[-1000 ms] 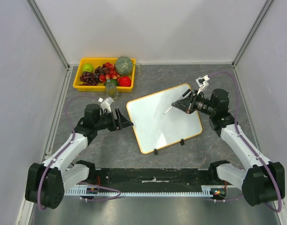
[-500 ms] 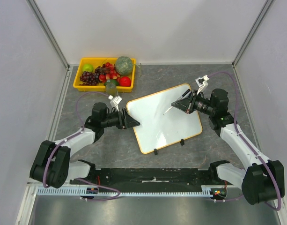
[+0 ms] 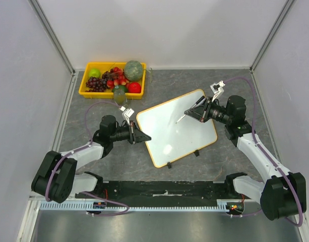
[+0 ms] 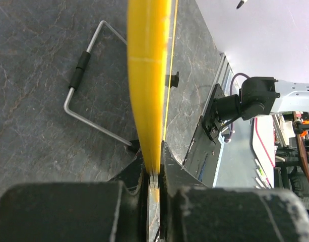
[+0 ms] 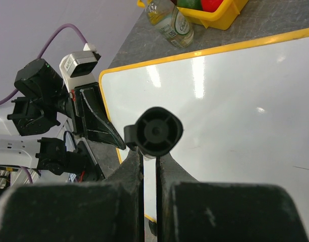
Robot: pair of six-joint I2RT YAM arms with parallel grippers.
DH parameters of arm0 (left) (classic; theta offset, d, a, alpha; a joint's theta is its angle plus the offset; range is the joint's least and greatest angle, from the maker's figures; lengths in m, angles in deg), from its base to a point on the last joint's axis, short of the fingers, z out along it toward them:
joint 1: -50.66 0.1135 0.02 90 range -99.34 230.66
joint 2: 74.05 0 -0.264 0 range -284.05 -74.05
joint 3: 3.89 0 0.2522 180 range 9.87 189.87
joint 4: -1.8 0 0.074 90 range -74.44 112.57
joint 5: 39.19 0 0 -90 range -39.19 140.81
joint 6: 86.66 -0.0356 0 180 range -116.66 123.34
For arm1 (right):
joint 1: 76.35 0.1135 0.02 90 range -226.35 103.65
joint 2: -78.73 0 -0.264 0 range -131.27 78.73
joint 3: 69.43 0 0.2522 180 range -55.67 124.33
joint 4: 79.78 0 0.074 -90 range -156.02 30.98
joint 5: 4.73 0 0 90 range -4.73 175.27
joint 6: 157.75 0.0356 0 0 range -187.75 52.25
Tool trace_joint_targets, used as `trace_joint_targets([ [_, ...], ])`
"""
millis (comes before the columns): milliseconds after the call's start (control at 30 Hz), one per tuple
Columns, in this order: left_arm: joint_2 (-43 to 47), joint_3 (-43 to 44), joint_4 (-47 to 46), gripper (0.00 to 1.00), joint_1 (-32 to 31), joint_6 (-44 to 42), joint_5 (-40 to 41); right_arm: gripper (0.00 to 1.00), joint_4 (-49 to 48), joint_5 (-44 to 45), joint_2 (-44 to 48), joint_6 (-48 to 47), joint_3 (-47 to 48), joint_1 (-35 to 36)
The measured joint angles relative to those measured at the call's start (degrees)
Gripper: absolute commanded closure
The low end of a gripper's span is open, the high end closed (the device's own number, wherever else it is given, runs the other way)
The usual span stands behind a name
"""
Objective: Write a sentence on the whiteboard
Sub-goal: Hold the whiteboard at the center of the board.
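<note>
- The whiteboard lies slanted in the middle of the desk, with its black clips on the near edge.
- The left hand is clamped tight on the yellow frame at the board's left edge.
- The right hand is closed around a marker.
- The marker's tip is over the board's middle; I cannot tell whether it touches.
- A yellow tray of fruit sits at the far left.

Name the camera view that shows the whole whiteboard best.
Top external: the whiteboard appears whole, frame and both clips included. Left wrist shows only its yellow edge pinched in the left gripper. Right wrist shows part of the white face, with the marker in front.
</note>
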Motion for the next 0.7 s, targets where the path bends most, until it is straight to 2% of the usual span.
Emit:
trace_joint_targets([
  [300,3.8,-5.9,-5.0,0.98,-0.5,2.9,0.8,1.0,0.0,-0.2,0.0,0.0,0.0,0.0],
  [700,-1.6,-3.1,-8.3,0.98,-5.4,3.5,1.7,1.0,1.3,-0.6,3.3,0.7,1.2,0.0],
])
